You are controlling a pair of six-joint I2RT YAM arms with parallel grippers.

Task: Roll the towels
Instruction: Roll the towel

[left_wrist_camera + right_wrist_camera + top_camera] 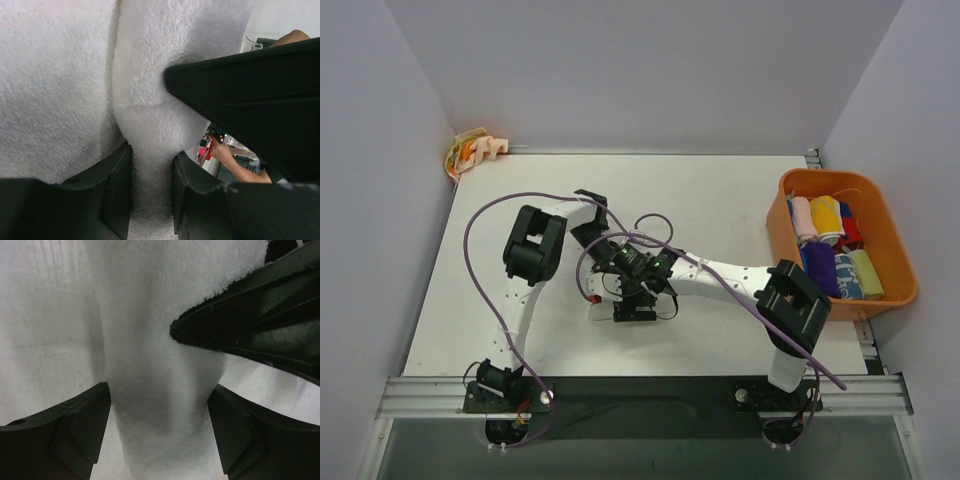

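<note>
The large white towel fills both wrist views; from above it barely stands out from the white table under the grippers. My left gripper is shut on a narrow fold of it. My right gripper has its jaws wide, pressed against both sides of a thick rolled part of the towel. The two grippers meet at mid-table, left and right. The cream towel with orange blotches lies crumpled at the far left corner. Small coloured rolled towels lie in the bin.
The orange plastic bin stands at the table's right edge. Purple cables loop over the arms. Grey walls close the table on three sides. A person's hand shows beyond the table in the left wrist view.
</note>
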